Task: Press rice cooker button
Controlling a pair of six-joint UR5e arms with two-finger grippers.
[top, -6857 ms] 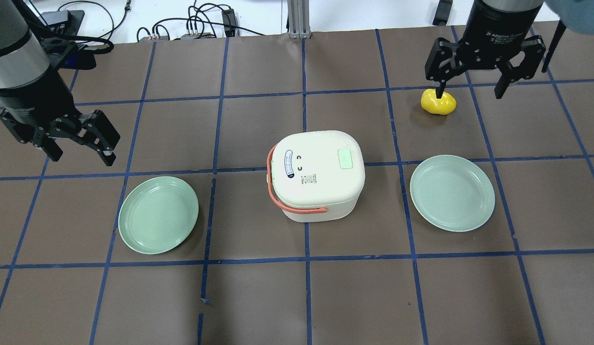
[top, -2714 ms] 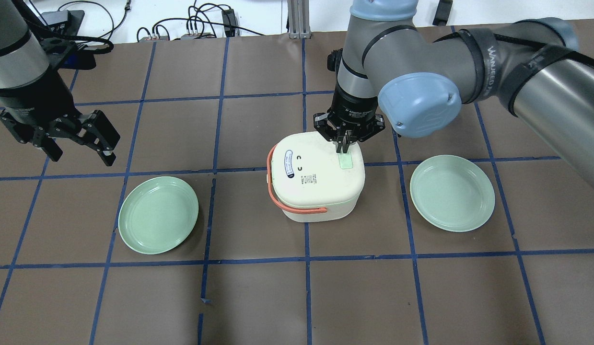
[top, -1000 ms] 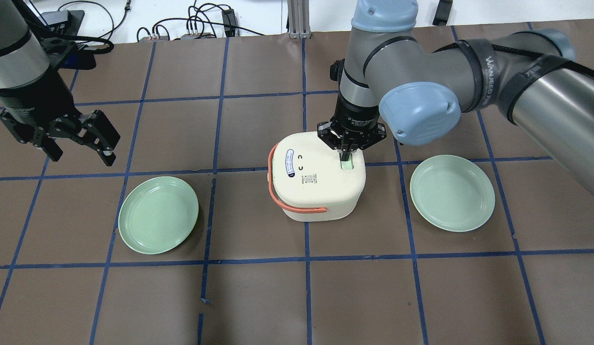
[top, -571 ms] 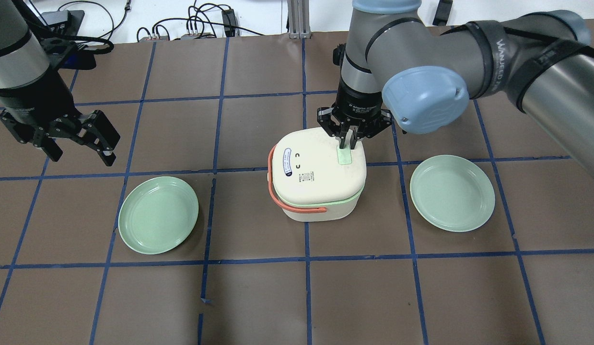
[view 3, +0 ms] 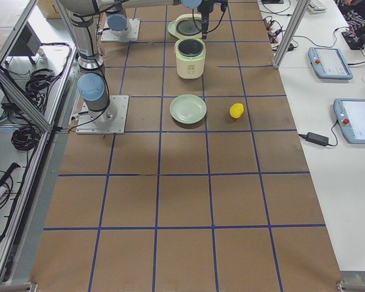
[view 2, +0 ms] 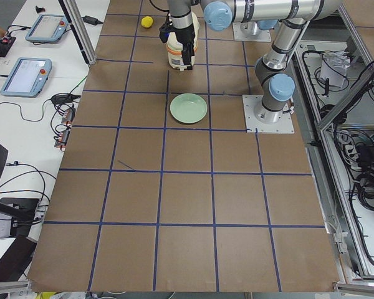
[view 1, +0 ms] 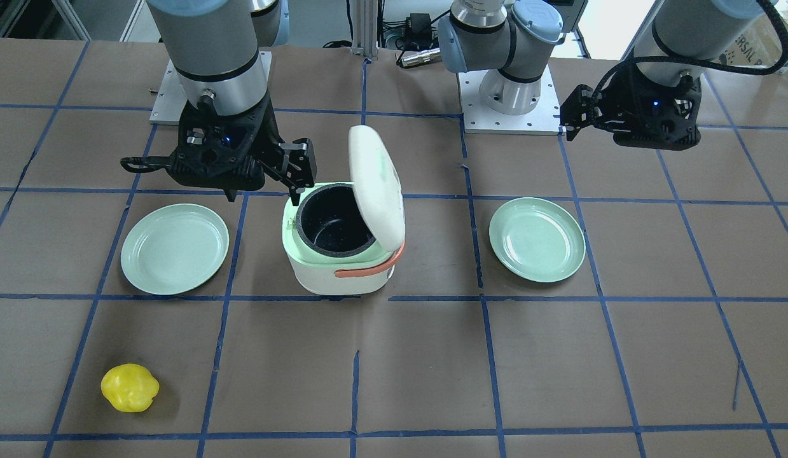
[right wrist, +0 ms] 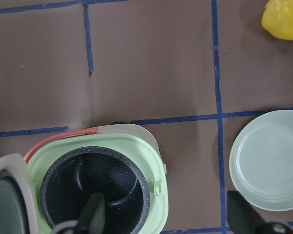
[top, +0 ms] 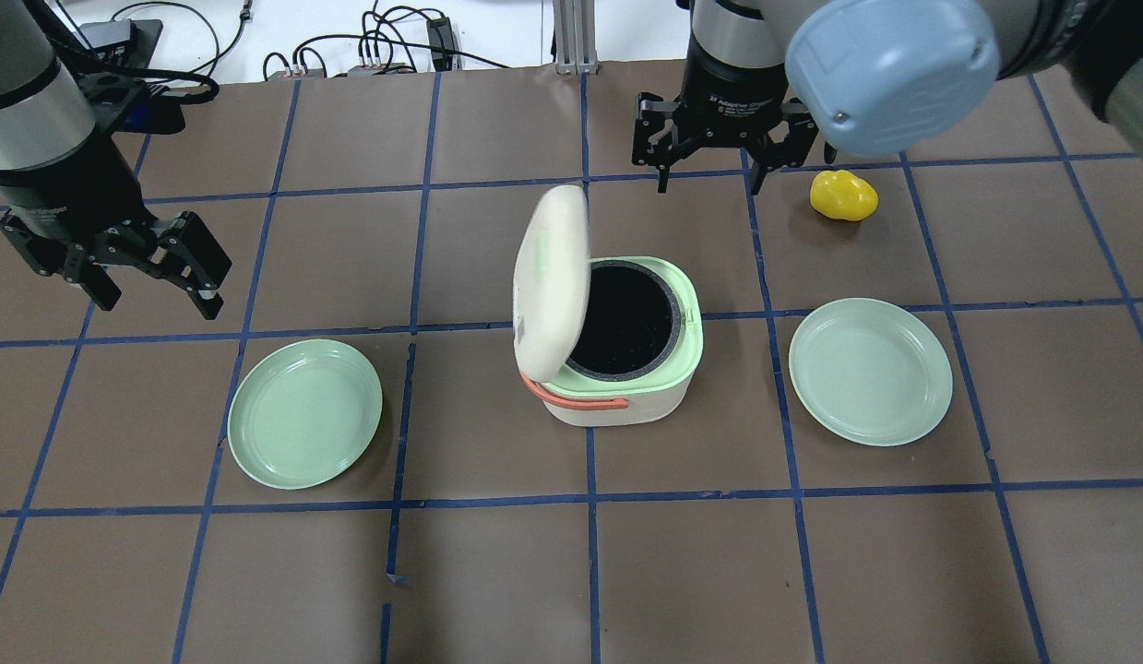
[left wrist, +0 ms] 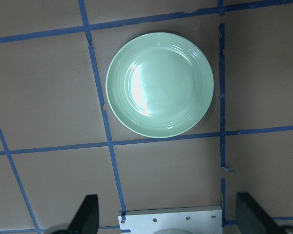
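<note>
The cream rice cooker (top: 617, 401) stands at the table's middle with its lid (top: 551, 277) swung upright on the left side, so the dark inner pot (top: 626, 318) shows. The lid's green button cannot be made out from this angle. My right gripper (top: 708, 184) is open and empty, raised beyond the cooker's far side. In the right wrist view its fingers (right wrist: 94, 214) stand wide apart, only one of them over the open pot (right wrist: 95, 192). My left gripper (top: 156, 300) is open and empty, far left of the cooker. In the left wrist view it (left wrist: 168, 217) hangs to one side of a green plate (left wrist: 159, 85).
A green plate (top: 304, 412) lies left of the cooker and another green plate (top: 870, 371) right of it. A yellow pepper-like object (top: 843, 195) lies at the far right, close to my right gripper. Blue tape lines cross the brown table.
My shut right gripper pressed down on the lid's green button. The lid then sprang up to upright. The right gripper has risen, moved back to the far side and opened. The left arm stayed still.
</note>
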